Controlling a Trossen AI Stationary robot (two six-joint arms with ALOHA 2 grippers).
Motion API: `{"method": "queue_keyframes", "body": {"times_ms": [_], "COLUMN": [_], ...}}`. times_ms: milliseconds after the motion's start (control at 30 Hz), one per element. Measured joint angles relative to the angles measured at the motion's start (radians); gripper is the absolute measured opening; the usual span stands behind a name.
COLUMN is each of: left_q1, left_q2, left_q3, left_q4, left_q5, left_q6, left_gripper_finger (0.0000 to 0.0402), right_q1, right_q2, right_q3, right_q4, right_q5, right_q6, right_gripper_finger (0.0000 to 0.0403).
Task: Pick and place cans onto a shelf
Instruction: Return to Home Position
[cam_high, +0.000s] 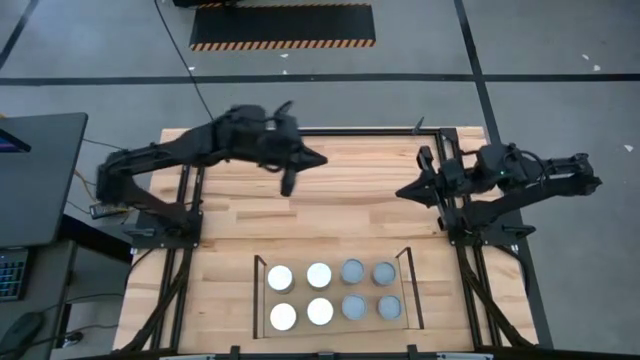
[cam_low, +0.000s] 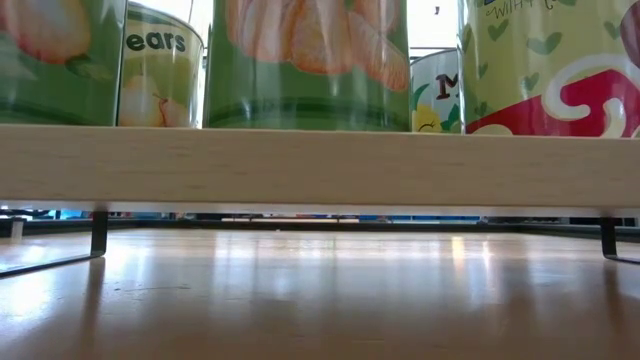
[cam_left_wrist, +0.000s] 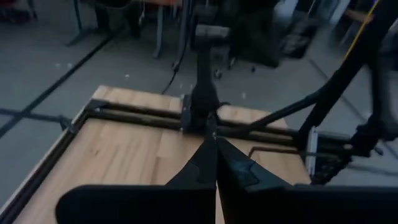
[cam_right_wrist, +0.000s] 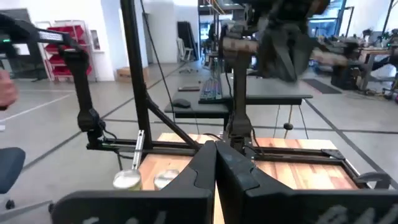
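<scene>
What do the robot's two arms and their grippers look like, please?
The left arm and the right arm are black throughout, built of chunky jointed segments. The left gripper and the right gripper each have two flat black fingers that taper like wedges to narrow tips. No markings are visible.

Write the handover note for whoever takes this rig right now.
Left gripper: shut, empty, above the table, apart from the shelf.
Right gripper: shut, empty, likewise clear of the shelf.
Cans: all eight stand on the shelf, two rows of four.
Done: placing, it seems.
Left: probably only parking both arms.
</scene>
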Motion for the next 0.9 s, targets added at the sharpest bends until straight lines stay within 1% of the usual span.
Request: {"method": "queue_keyframes", "body": {"times_ms": [100,233,300,333,433,467,533,633,667,733,800,867,900], "left_q1": [0.001,0.004,0.004,0.004,0.005,0.01,0.023,0.025,0.024,0.009,-0.005,-0.016,-0.024], "left_q2": [-0.113,-0.25,-0.314,-0.34,-0.41,-0.427,-0.455,-0.479,-0.489,-0.505,-0.528,-0.562,-0.579], "left_q3": [-0.155,-0.336,-0.409,-0.437,-0.509,-0.526,-0.555,-0.585,-0.598,-0.623,-0.665,-0.722,-0.758], "left_q4": [0.12,0.169,0.182,0.198,0.194,0.191,0.133,0.087,0.087,0.108,0.141,0.206,0.25], "left_q5": [-0.024,-0.089,-0.128,-0.142,-0.186,-0.21,-0.257,-0.273,-0.279,-0.312,-0.368,-0.418,-0.425], "left_q6": [-0.042,-0.086,-0.098,-0.1,-0.141,-0.151,-0.168,-0.267,-0.264,-0.203,-0.163,-0.143,-0.13], "left_gripper_finger": [0.0004,0.0005,0.0005,0.0005,0.0005,0.0005,0.0005,0.0005,0.0005,0.0005,0.0005,0.0005,0.0005], "right_q1": [0.0,0.0,0.0,0.0,-0.019,-0.034,-0.063,-0.117,-0.134,-0.16,-0.175,-0.185,-0.188], "right_q2": [-0.091,-0.162,-0.18,-0.182,-0.182,-0.183,-0.184,-0.189,-0.193,-0.212,-0.237,-0.268,-0.288], "right_q3": [-0.118,-0.233,-0.27,-0.288,-0.326,-0.333,-0.341,-0.344,-0.344,-0.344,-0.344,-0.344,-0.344], "right_q4": [0.011,0.012,0.058,0.077,0.125,0.133,0.135,0.099,0.097,0.089,0.089,0.074,0.055], "right_q5": [0.026,0.039,0.027,0.007,-0.066,-0.078,-0.092,-0.106,-0.108,-0.105,-0.105,-0.108,-0.107], "right_q6": [0.01,0.045,0.117,0.121,0.096,0.093,0.085,0.056,0.042,-0.004,-0.048,-0.07,-0.07], "right_gripper_finger": [0.0014,0.0014,0.0014,0.0014,0.0014,0.0014,0.0014,0.0014,0.0013,0.0013,0.0013,0.0013,0.0013]}}
